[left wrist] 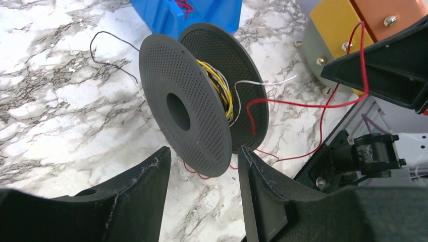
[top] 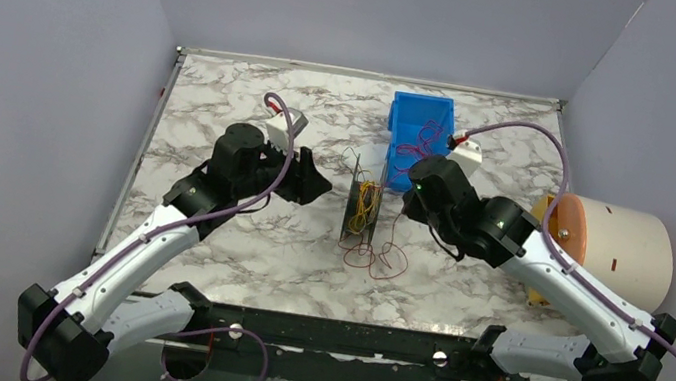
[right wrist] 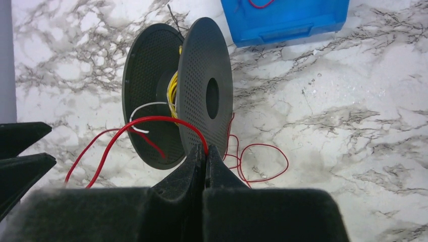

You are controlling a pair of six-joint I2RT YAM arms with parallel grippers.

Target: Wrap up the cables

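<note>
Both wrist views show the right gripper (right wrist: 205,150) clamped on a red cable (right wrist: 161,118) beside the spool (right wrist: 202,65); the left gripper (left wrist: 203,151) stands apart near it.

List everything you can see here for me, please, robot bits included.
table: one, white-grey marble, under everything
spool: one, black, perforated, upright mid-table
yellow cable: several turns, yellow, wound on the spool
red cable: at least one, red, from the spool to the right gripper
white cable: one, white, end poking from the spool
black cable: one, black, loose by the spool
bin: one, blue, behind the spool
tangled cables: several, red, in the bin
drum: one, cream with an orange end, far right
left gripper: black, open, at the spool
right gripper: black, shut on the red cable
</note>
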